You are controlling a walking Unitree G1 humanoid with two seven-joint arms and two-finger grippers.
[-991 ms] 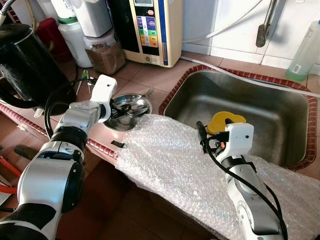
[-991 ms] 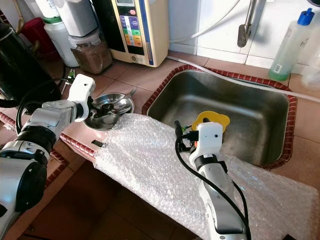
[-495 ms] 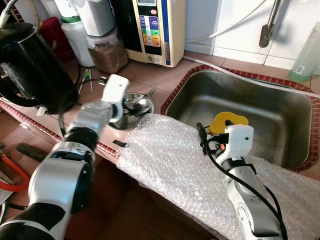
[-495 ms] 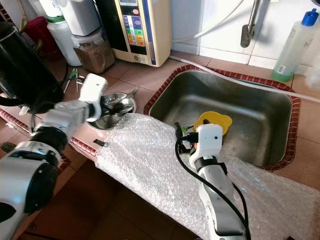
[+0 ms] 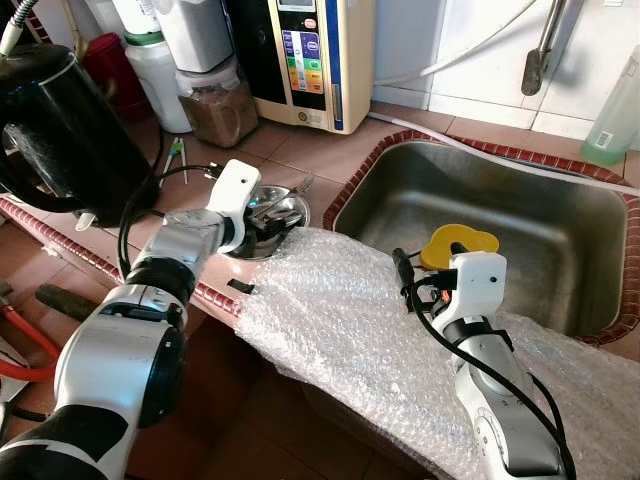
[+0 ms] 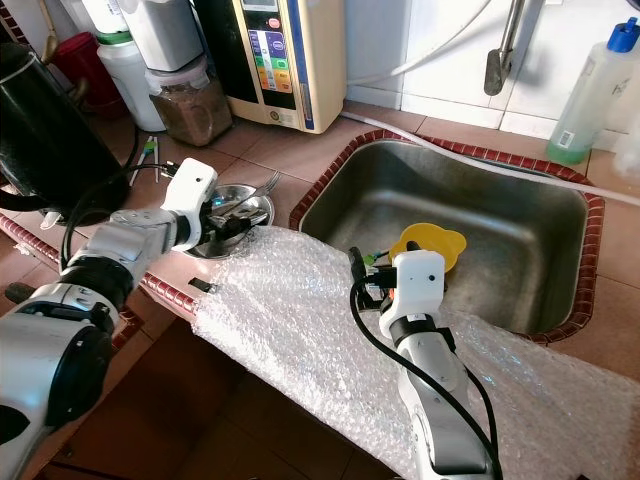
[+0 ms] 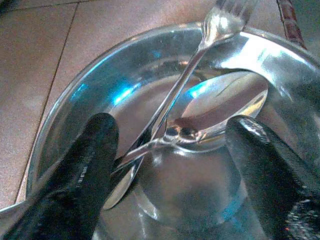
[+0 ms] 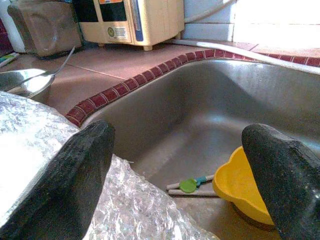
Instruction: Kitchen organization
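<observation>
Reaching into the steel bowl [image 5: 268, 215] near the worktop's front edge, the left end effector [image 5: 262, 222] sits beside a bubble wrap sheet [image 5: 340, 320] draped over that edge (a black kettle [image 5: 60, 130] stands at the far left). From the left wrist, its fingers [image 7: 82, 175] are spread wide around a spoon [image 7: 220, 107] and fork [image 7: 200, 45], gripping nothing. From the right wrist, the right end effector [image 8: 175, 175] gapes empty over the sink [image 8: 210, 110], facing a yellow cup [image 8: 240, 185].
</observation>
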